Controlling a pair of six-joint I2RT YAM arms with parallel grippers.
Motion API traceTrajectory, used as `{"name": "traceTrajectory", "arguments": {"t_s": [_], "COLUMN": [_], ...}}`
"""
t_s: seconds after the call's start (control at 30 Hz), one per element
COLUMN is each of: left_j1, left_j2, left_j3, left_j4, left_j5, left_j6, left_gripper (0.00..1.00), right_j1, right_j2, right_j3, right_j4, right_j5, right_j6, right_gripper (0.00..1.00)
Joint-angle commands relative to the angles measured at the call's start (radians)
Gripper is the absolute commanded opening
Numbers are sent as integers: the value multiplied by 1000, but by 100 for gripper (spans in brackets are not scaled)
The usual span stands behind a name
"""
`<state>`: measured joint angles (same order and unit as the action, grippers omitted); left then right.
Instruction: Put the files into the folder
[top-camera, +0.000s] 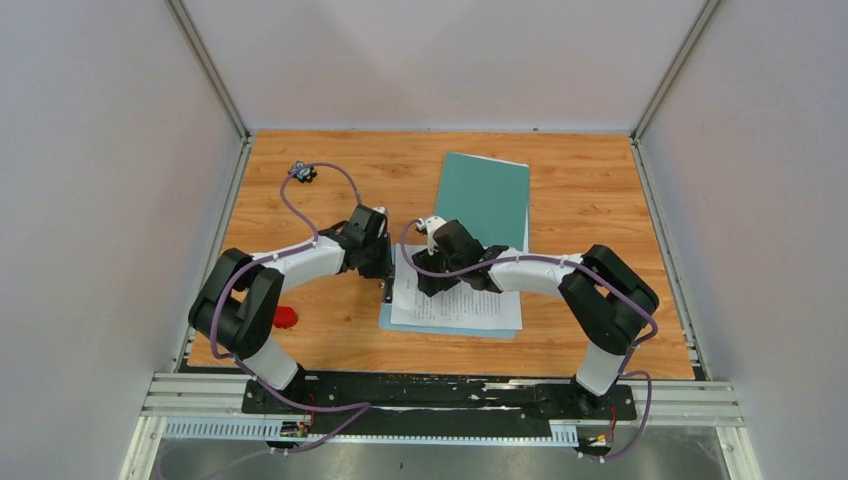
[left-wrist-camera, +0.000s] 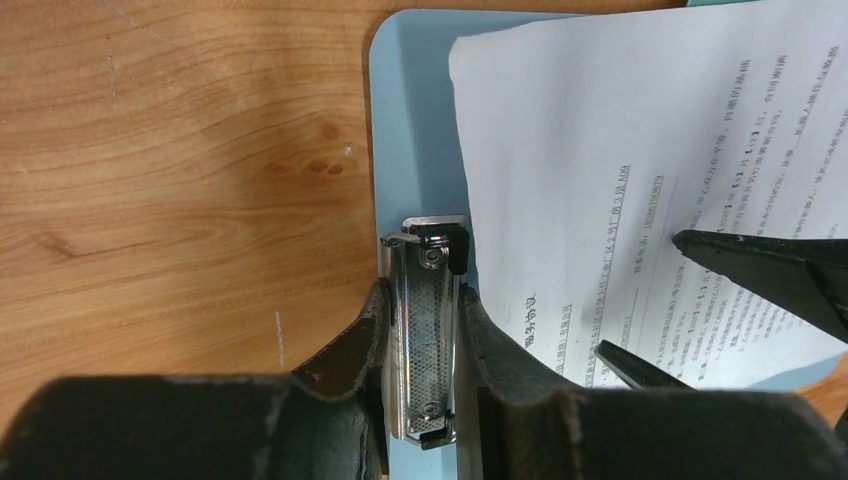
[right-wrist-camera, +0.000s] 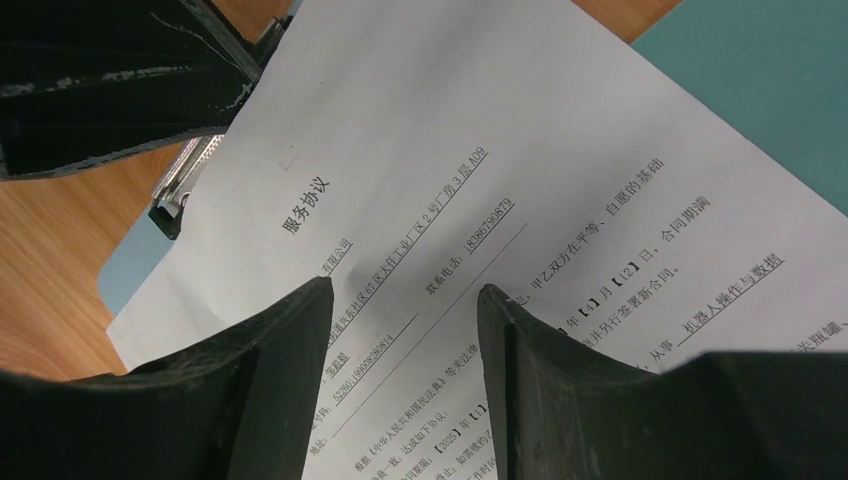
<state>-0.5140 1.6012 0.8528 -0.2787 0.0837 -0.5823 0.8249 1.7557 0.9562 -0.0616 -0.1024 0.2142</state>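
Pinching the shiny metal clip (left-wrist-camera: 425, 285) of the flat light blue clipboard (left-wrist-camera: 415, 120), the left tool (left-wrist-camera: 422, 305) has one finger on each side of it. The right tool (right-wrist-camera: 405, 295) hangs with its fingers spread apart over the white paper sheet with black print (right-wrist-camera: 480, 120). That sheet lies on the clipboard, just beside the clip. The thin teal-green card folder (top-camera: 487, 195) lies shut on the wooden surface (left-wrist-camera: 180, 150) right behind the sheet.

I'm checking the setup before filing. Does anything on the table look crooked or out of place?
The printed sheet lies askew on the light blue clipboard, its edges turned against the board's. One edge sits beside the metal clip, which the left gripper squeezes, apparently not under it.
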Motion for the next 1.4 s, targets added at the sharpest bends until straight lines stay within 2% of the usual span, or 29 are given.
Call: {"name": "traceTrajectory", "arguments": {"t_s": [0.0,0.13,0.33,0.67,0.87,1.37], "left_j1": [30,45,62,63,63,66], "left_j2": [-21,-49,-47,-57,-67,-69], "left_j3": [-27,-32,-46,-60,-71,-101], "left_j4": [22,22,18,39,60,117], "left_j5": [94,87,84,95,123,185], "left_j6": [-18,-3,9,-5,-24,-75], "left_gripper": [0,0,0,0,0,0], "right_j1": [19,20,19,20,47,100], "right_j2": [38,35,4,-85,-55,8], "right_j3": [-34,-51,-68,-147,-126,-71], "right_j4": [46,46,-41,-63,-10,-33], "right_j5": [31,46,160,213,184,287], "right_j6": [-14,-7,23,110,179,336], "right_gripper": [55,54,53,51,51,50]}}
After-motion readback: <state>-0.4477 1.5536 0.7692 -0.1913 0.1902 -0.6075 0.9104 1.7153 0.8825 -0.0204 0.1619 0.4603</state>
